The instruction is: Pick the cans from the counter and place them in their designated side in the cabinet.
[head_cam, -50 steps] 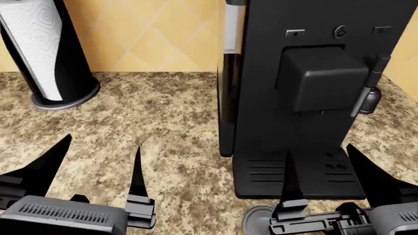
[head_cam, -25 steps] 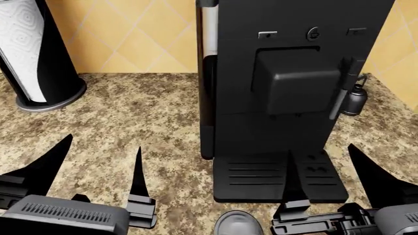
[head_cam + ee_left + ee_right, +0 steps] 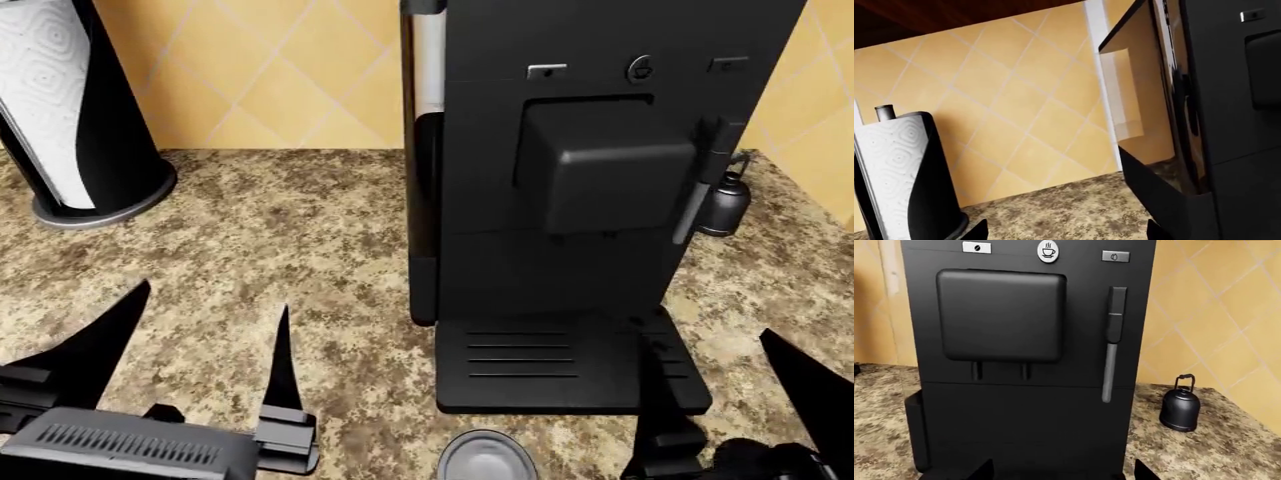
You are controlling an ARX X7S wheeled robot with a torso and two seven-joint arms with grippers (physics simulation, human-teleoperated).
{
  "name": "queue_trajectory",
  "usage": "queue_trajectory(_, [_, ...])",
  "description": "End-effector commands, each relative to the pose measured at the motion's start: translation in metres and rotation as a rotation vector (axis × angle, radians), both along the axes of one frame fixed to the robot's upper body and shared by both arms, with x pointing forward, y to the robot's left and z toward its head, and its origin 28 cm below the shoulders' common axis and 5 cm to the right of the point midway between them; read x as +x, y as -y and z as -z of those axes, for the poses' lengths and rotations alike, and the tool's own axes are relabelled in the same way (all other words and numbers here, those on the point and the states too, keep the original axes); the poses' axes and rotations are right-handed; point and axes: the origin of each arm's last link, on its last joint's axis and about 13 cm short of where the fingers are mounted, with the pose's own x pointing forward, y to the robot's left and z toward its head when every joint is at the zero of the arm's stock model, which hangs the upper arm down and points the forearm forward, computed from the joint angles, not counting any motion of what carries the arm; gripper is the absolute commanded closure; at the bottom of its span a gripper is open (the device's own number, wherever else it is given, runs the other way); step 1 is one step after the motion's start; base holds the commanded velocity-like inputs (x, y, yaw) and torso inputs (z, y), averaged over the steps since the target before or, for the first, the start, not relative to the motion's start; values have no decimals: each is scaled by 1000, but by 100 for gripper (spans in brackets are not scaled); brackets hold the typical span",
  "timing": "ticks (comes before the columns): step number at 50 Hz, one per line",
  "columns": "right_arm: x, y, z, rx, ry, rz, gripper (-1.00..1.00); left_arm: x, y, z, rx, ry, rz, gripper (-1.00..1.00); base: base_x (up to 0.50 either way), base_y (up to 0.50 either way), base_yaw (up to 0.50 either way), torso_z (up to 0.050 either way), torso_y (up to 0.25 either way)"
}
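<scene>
Coffee machine [image 3: 587, 200] blocking counter [image 3: 267, 260]

A big coffee machine [image 3: 587, 200] is standing on the counter [image 3: 294, 260], toward the right and back against the wall. A paper towel holder [image 3: 74, 110] is sitting far off to its left, at the back corner. A little kettle [image 3: 727, 205] is hiding just beside the machine, on its right (partly behind it). A can [image 3: 487, 458] is sitting in front of the machine, at the near edge.

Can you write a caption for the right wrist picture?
Black coffee machine on the counter, small black kettle beside it.
</scene>
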Motion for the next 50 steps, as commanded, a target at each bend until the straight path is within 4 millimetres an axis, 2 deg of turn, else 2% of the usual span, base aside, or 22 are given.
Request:
queue_trajectory(1, [-18, 5, 6, 11, -41, 34, -100, -7, -1, 6, -18, -4, 20, -100, 0, 0, 0, 0, 0])
queue_trajectory(8, [-42, 3, 16, 15, -49, 32, -100, -14, -2, 15, -19, -21, 25, -100, 0, 0, 0, 0, 0])
queue_trajectory(23, [-66, 3, 25, -30, -29, 124, -100, -14, -2, 15, -27, -25, 22, -100, 0, 0, 0, 0, 0])
queue_trajectory(35, [-71, 3, 27, -50, -33, 145, -100, -12, -2, 18, -30, -33, 21, -100, 0, 0, 0, 0, 0])
queue_trajectory(50, [-63, 3, 26, -34, -98, 132, -100, -14, -2, 19, -28, -33, 19, -100, 0, 0, 0, 0, 0])
